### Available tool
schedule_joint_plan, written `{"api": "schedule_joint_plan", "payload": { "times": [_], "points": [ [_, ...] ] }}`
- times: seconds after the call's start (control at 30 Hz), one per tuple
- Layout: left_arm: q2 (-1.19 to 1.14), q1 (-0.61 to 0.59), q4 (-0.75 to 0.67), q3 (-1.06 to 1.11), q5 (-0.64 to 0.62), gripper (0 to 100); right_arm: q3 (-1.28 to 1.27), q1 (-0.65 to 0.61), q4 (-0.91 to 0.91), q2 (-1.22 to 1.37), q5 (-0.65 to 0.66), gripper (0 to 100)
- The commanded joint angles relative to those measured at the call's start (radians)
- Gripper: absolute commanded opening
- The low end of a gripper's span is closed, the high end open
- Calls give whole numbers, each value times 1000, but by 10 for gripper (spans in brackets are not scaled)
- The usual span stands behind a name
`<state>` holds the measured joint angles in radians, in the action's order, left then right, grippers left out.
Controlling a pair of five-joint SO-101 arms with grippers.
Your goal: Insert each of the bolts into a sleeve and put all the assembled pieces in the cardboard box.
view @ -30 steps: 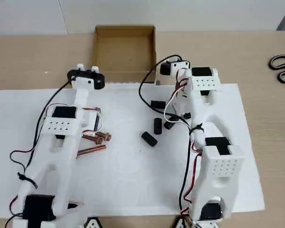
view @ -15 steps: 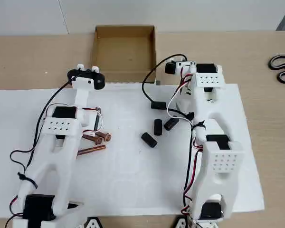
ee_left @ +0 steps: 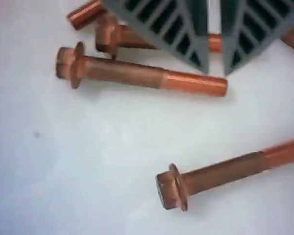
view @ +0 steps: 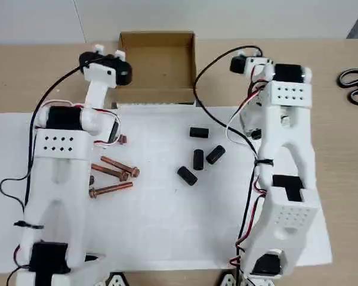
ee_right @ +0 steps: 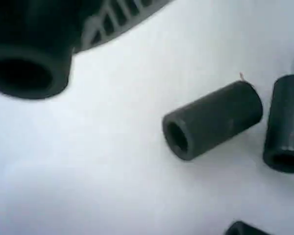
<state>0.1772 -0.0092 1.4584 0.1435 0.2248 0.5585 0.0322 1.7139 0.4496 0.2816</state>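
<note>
Several copper bolts [view: 116, 167] lie on the white paper under my left arm. Close up, one bolt [ee_left: 137, 77] rests just below my left gripper [ee_left: 215, 68]. Another bolt [ee_left: 220, 176] lies farther off. The left gripper hangs above them, shut with only a sliver of gap and holding nothing. Several black sleeves [view: 198, 159] lie loose mid-sheet. My right gripper [view: 255, 132] is shut on a black sleeve [ee_right: 29, 68], lifted off the paper beside a lying sleeve [ee_right: 213, 120]. The cardboard box [view: 158, 65] stands open at the back.
Scissors [view: 355, 83] lie on the wooden table at the far right. The white paper sheet [view: 167, 226] covers the work area, with bare paper toward the front. Cables trail from both arms over the sheet's back half.
Both arms have risen from their low folded posture. The left arm lifted and uncovered the bolts. The right arm swung right and back, away from the loose sleeves.
</note>
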Motion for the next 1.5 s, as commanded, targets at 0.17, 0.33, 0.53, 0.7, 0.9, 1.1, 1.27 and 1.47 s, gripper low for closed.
{"api": "schedule_joint_plan", "payload": {
  "times": [0.17,0.33,0.53,0.7,0.9,1.1,1.27,1.47],
  "points": [
    [-204,-106,6,-81,450,8,8,64,21,-127,-11,3],
    [-338,-183,17,-151,707,18,-147,73,16,-216,-9,5],
    [-459,-206,15,-242,901,101,-302,74,10,-343,-6,6],
    [-522,-196,15,-309,990,103,-382,74,8,-387,-6,7],
    [-566,-178,17,-381,1037,117,-465,74,-28,-394,-11,8],
    [-603,-130,9,-395,1040,175,-505,73,-79,-394,-14,8],
    [-671,-94,11,-466,1045,175,-505,70,-85,-392,-14,8],
    [-801,-86,17,-616,1045,174,-505,70,-74,-394,-14,8]
  ]
}}
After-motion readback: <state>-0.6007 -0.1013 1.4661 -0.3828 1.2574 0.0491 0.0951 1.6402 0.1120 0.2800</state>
